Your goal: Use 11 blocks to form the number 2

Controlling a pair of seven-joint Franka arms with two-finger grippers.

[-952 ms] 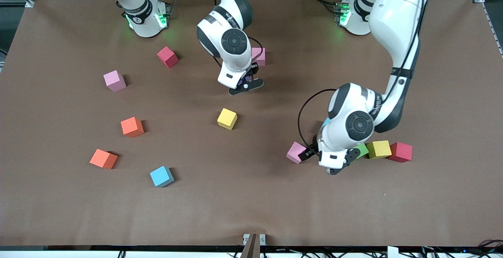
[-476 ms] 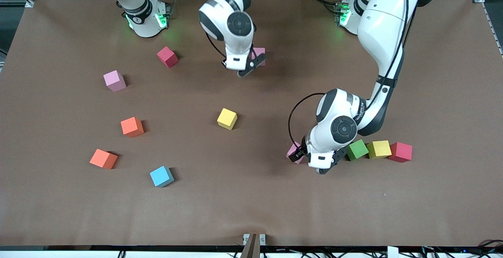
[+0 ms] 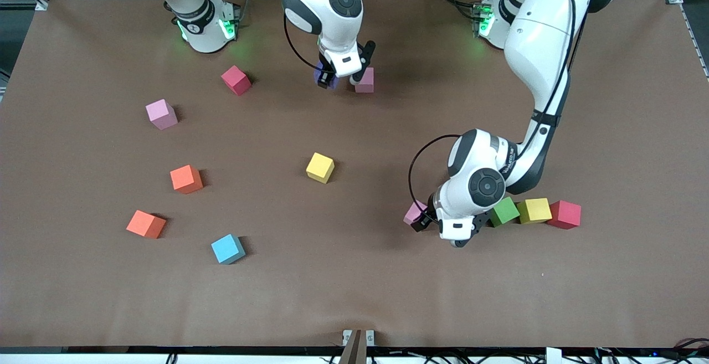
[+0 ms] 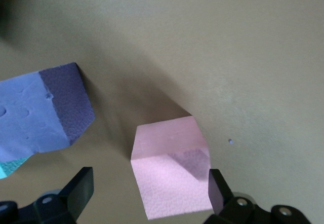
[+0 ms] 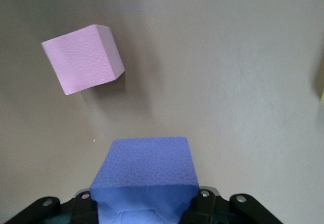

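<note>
Counter (image 3: 354, 297): brown surface carrying loose cubes; both arm bases stand along the edge farthest from the front camera.
Orange cube, low (image 3: 145, 224): toward the right arm's end, nearest that end of the counter.
Pink cube, outer (image 3: 161, 114): toward the right arm's end, farther from the camera than both orange cubes.
Orange cube, upper (image 3: 186, 179): near the first orange cube, slightly farther from the camera.
Sky-blue cube (image 3: 227, 249): nearest the camera of the loose cubes.
Crimson cube, first (image 3: 236, 80): close to the right arm's base.
Yellow cube, centre (image 3: 320, 167): alone at mid-counter.
Right tool (image 3: 328, 78): pinching a purple cube (image 5: 147, 171), held over the counter just beside the pink cube, upper (image 3: 365, 80).
Pink cube, low (image 4: 172, 171): on the counter, between the spread fingers (image 4: 78, 191) of the left tool.
Left tool (image 3: 443, 225): spread wide, low over the pink cube, not closed on it.
Purple cube, second (image 4: 45, 112): near the low pink cube, with a sliver of sky-blue at its edge.
Green cube (image 3: 503, 211): beside the left arm's wrist, first of a row.
Yellow cube, row (image 3: 534, 210): touching the green cube.
Crimson cube, second (image 3: 565, 214): touching the yellow cube, at the left arm's end of the row.
Number 2: not formed.
</note>
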